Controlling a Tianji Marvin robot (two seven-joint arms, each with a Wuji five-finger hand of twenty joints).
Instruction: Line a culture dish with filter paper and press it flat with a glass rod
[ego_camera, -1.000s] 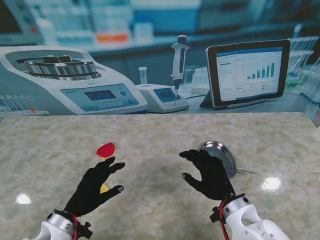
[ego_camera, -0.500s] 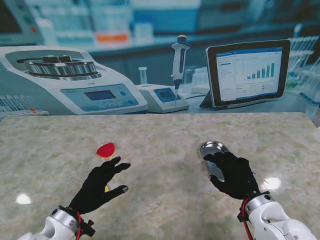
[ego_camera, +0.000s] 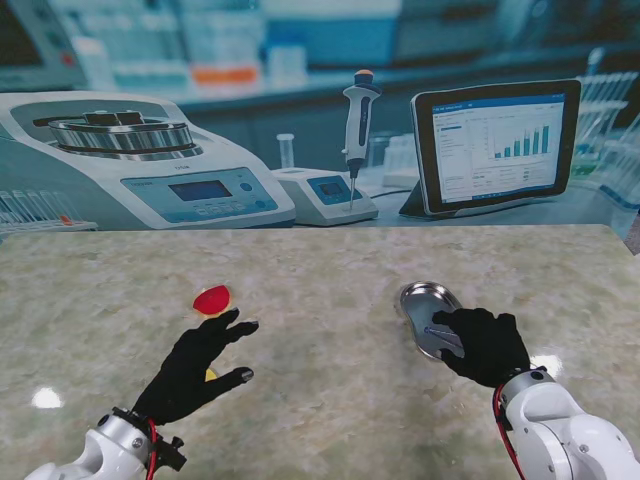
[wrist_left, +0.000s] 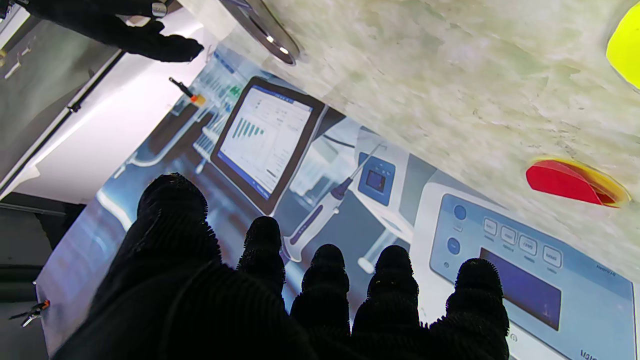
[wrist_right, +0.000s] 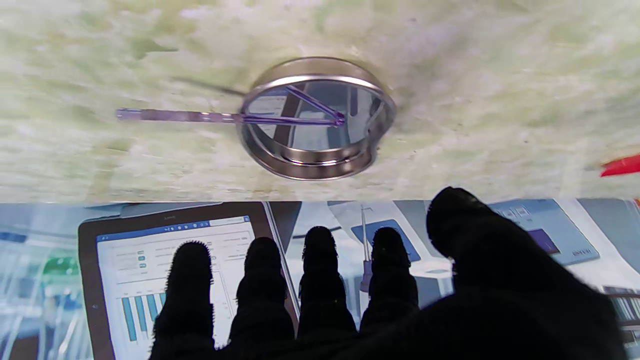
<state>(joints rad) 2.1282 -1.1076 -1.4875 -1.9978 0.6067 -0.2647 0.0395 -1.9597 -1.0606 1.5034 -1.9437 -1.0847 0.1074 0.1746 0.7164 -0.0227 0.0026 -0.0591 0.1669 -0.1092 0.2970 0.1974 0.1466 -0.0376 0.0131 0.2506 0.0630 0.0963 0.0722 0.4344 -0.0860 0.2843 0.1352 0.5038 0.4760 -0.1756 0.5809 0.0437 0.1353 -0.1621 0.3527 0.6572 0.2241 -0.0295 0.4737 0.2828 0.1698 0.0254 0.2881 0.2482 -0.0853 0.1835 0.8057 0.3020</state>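
A shiny metal culture dish (ego_camera: 422, 298) lies right of centre on the marble table. My right hand (ego_camera: 485, 343) hovers over its near right rim, fingers apart and holding nothing. In the right wrist view a thin glass rod (wrist_right: 175, 116) rests with one end inside the dish (wrist_right: 310, 172) and the other sticking out over the rim. A red paper disc (ego_camera: 212, 298) lies left of centre, and a yellow piece (ego_camera: 208, 376) peeks out from under my left hand (ego_camera: 195, 365). That hand is open with fingers spread, just nearer to me than the red disc (wrist_left: 565, 182).
A lab backdrop with a printed centrifuge (ego_camera: 130, 160), pipette (ego_camera: 358, 130) and tablet (ego_camera: 495, 145) stands along the table's far edge. Marble surface lies between the two hands.
My right hand has moved to the right, from beside the dish to over its near right rim, now covering the rod's outer part in the stand view. The left hand has barely shifted.
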